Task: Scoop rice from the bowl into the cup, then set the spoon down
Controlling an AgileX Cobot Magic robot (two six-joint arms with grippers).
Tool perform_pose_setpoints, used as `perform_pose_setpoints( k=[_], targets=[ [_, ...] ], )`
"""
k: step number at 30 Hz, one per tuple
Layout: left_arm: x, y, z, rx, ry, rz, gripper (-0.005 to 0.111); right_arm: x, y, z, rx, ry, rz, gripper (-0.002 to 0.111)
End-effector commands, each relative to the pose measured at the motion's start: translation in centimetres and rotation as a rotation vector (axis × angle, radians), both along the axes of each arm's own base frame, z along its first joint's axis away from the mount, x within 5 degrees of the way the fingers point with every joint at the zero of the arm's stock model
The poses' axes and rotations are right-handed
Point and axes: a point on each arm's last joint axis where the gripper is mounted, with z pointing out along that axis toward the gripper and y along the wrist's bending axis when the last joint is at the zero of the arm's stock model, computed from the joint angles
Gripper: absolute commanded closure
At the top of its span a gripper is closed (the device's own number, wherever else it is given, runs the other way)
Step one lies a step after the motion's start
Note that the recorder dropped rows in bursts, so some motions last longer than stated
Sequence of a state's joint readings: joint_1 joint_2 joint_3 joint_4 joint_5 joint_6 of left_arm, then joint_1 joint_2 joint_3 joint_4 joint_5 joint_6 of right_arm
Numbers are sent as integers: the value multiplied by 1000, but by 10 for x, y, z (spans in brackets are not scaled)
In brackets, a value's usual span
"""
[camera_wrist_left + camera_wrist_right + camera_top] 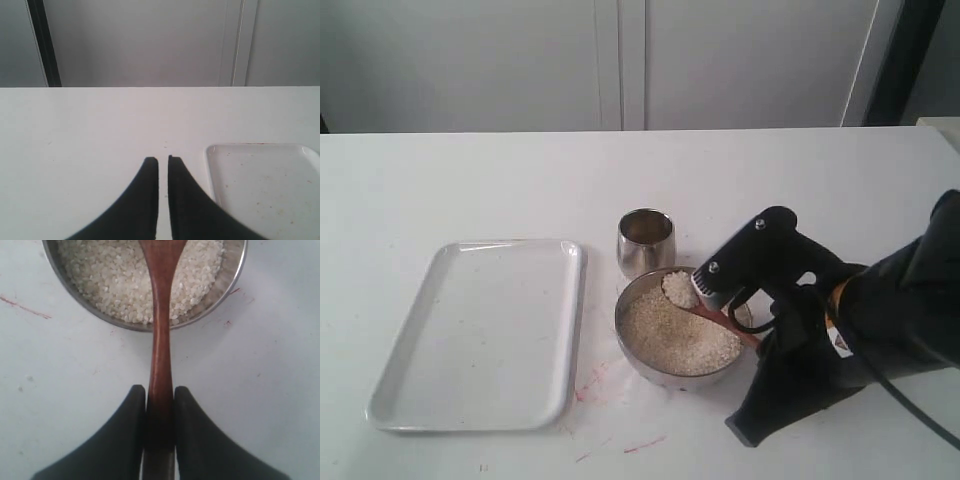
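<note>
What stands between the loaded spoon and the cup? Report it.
Nothing visible does. The right gripper holds the spoon, heaped with rice, over the bowl; the cup stands open just beyond the rim.

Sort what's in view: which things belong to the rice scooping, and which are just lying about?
In the job: pale uncooked rice, wide steel bowl, small steel cup, reddish-brown wooden spoon, right pincer gripping it.
Lying about: white rectangular tray, idle left pincer.
</note>
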State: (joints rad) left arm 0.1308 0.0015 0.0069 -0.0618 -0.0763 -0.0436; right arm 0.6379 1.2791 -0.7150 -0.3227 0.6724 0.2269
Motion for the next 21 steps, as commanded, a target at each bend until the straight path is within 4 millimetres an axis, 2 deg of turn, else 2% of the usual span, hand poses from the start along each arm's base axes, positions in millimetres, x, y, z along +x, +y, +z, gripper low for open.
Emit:
perform_pose_setpoints(
  k=[1, 4, 8, 21],
  targets=[
    [-1, 0, 3, -8, -15, -5, 92, 9, 0, 25, -7, -35, -30, 108],
    [-1, 0, 3, -8, -15, -5, 92, 15, 3, 40, -10, -49, -36, 108],
    [-1, 0, 3, -8, -15, -5, 92, 28, 11, 50, -46, -36, -33, 108],
    [-1, 0, 3, -8, -15, -5, 92, 77, 47, 36, -95, 34, -14, 108]
  ],
)
